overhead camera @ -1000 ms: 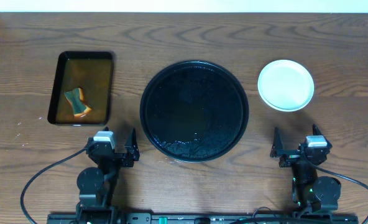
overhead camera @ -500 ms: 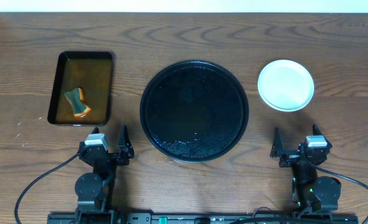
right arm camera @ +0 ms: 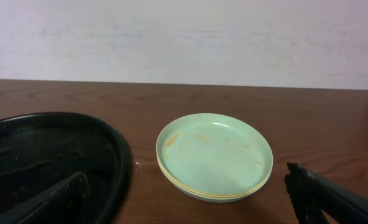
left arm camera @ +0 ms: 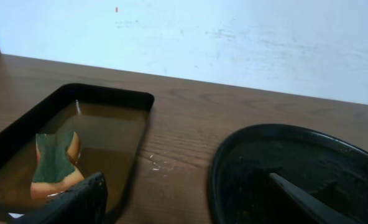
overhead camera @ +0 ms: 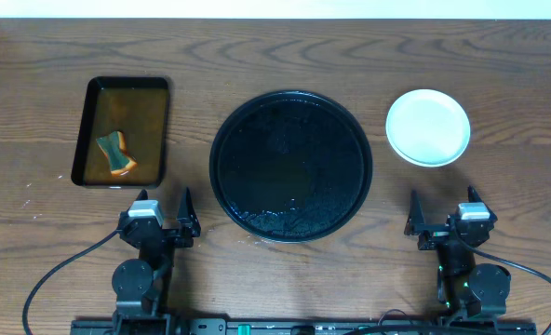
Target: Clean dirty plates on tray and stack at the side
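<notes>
Shifted leftward, the left gripper is held raised, jaws spread wide, beside the tray; the right gripper is likewise held spread over the wood-grain tabletop, near the stacked plates.

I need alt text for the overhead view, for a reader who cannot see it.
An empty round black tray lies at the centre of a wooden table, with a stack of pale plates to its right. To its left a rectangular tray of brownish liquid holds a sponge; the left gripper and right gripper stand open at the near edge.
</notes>
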`<state>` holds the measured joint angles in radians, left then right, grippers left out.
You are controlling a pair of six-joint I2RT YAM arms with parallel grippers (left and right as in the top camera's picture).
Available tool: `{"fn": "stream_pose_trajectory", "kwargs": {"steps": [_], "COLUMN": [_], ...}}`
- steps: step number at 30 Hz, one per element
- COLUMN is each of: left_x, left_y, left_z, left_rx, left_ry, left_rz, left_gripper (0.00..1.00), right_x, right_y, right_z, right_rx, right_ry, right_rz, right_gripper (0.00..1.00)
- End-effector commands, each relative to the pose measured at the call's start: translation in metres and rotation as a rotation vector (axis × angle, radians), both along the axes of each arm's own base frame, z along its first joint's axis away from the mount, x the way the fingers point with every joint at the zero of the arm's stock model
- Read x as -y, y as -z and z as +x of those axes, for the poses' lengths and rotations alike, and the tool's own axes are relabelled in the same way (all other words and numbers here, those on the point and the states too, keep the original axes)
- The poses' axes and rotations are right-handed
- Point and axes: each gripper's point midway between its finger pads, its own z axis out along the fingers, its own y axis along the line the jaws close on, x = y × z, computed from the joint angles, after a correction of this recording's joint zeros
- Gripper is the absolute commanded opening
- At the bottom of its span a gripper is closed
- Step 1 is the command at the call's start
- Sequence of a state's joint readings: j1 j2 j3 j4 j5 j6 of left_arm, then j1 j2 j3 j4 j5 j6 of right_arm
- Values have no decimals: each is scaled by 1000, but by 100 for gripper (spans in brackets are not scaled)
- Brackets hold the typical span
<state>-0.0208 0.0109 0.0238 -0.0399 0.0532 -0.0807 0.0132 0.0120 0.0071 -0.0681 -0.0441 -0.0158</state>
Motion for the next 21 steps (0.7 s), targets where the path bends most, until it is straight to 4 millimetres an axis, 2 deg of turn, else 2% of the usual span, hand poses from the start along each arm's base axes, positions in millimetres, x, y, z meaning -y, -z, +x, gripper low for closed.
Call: {"fn": "stream_pose_trajectory", "kwargs": {"steps": [1, 21], "left_x": [0, -2], "left_y": [16, 16], "left_z": [-1, -1], "left_rx": [-44, -44], "left_ry": [1, -10], "left_rz": [21, 24], "left_gripper": [80, 80], "right_x": [3, 3], "right_y": [2, 2], "right_z": [0, 0], "right_rx": [-5, -6], "right_ry": [15, 15], "right_rz": [-16, -16], "right_gripper": [99, 99]}}
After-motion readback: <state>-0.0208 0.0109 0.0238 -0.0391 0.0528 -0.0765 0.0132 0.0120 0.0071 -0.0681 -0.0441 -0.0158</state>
